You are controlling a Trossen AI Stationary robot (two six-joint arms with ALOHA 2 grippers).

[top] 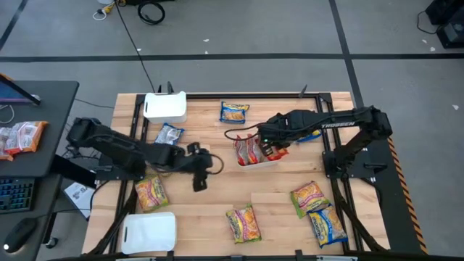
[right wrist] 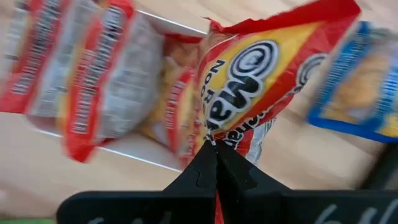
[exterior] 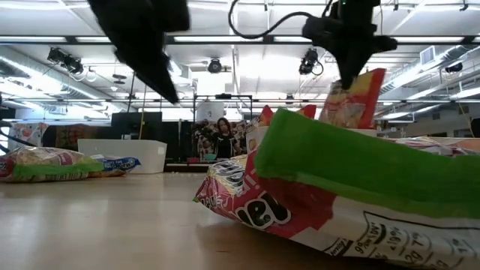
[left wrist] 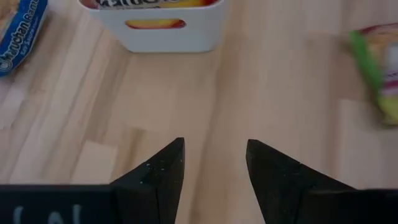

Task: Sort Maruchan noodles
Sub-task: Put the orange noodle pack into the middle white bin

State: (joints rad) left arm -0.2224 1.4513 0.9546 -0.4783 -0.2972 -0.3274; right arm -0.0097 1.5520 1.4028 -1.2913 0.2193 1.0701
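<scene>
A white tray [top: 255, 164] at mid-table holds red-orange Maruchan noodles [top: 245, 149] standing on edge. My right gripper [top: 274, 148] is over the tray's right end, shut on another red-orange packet [right wrist: 267, 68]. My left gripper [top: 199, 183] hangs open over bare wood left of the tray, with nothing between its fingers [left wrist: 163, 171]. Loose packets lie flat on the table: blue-and-yellow ones [top: 234, 112] [top: 168, 134] [top: 328, 225] and yellow-orange ones [top: 151, 193] [top: 243, 223] [top: 308, 196]. My right gripper pinches the red-orange packet's crimped upper edge [right wrist: 212, 135] between its two shut fingers, coming from above and pointing steeply down. The packet [exterior: 357, 97] hangs upright below the fingers over the tray; whether its lower end rests in the tray cannot be told.
Two more white trays stand at the far left [top: 165, 106] and near left [top: 148, 232]. A blue packet [top: 313, 135] lies under the right arm. A desk with a keyboard [top: 16, 194] stands off the table's left edge. Bare wood stretches between the middle tray and the near packets.
</scene>
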